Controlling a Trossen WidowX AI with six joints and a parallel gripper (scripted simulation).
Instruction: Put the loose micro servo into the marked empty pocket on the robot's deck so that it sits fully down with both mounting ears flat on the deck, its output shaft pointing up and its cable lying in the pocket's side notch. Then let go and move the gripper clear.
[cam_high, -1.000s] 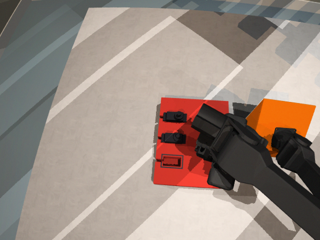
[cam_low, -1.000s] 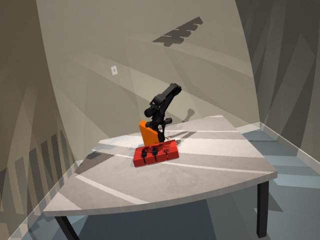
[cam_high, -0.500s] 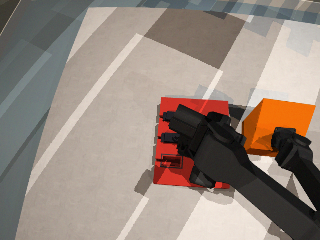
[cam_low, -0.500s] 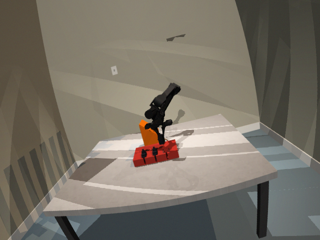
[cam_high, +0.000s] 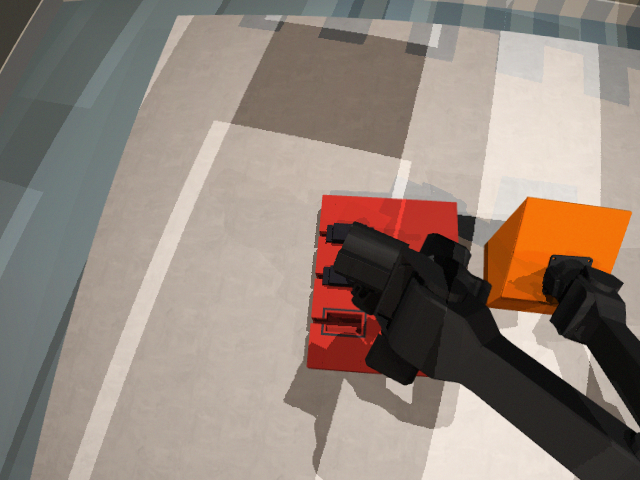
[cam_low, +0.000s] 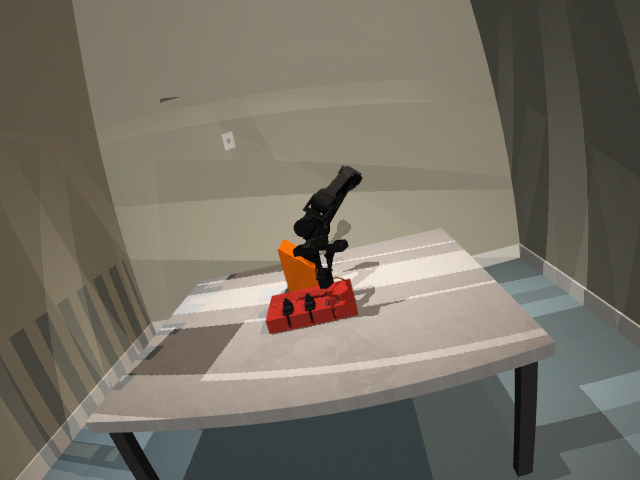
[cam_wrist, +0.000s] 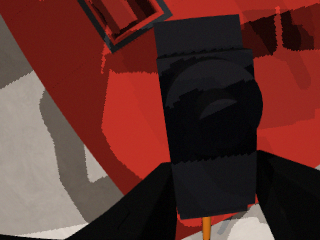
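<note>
The loose black micro servo (cam_low: 324, 280) (cam_wrist: 212, 125) is held between the fingers of my gripper (cam_wrist: 212, 167), which is shut on its cable end. Its round shaft side faces the wrist camera. Its orange cable (cam_wrist: 206, 229) trails from the near end. The marked empty pocket (cam_high: 343, 322) (cam_low: 332, 300) (cam_wrist: 122, 17) in the red deck (cam_high: 429, 217) (cam_low: 338, 312) (cam_wrist: 132, 115) lies just beyond the servo's far end, to the upper left in the wrist view. The servo is over the deck, outside the pocket; its exact height cannot be told. In the top view the arm hides the fingertips and servo.
Two seated black servos (cam_high: 337, 233) (cam_high: 333, 276) (cam_low: 287, 307) (cam_low: 309, 303) stand in a row beside the pocket. A tall orange block (cam_high: 568, 222) (cam_low: 297, 271) stands behind the deck, close to the arm. Shadows cross the deck and table (cam_high: 206, 310).
</note>
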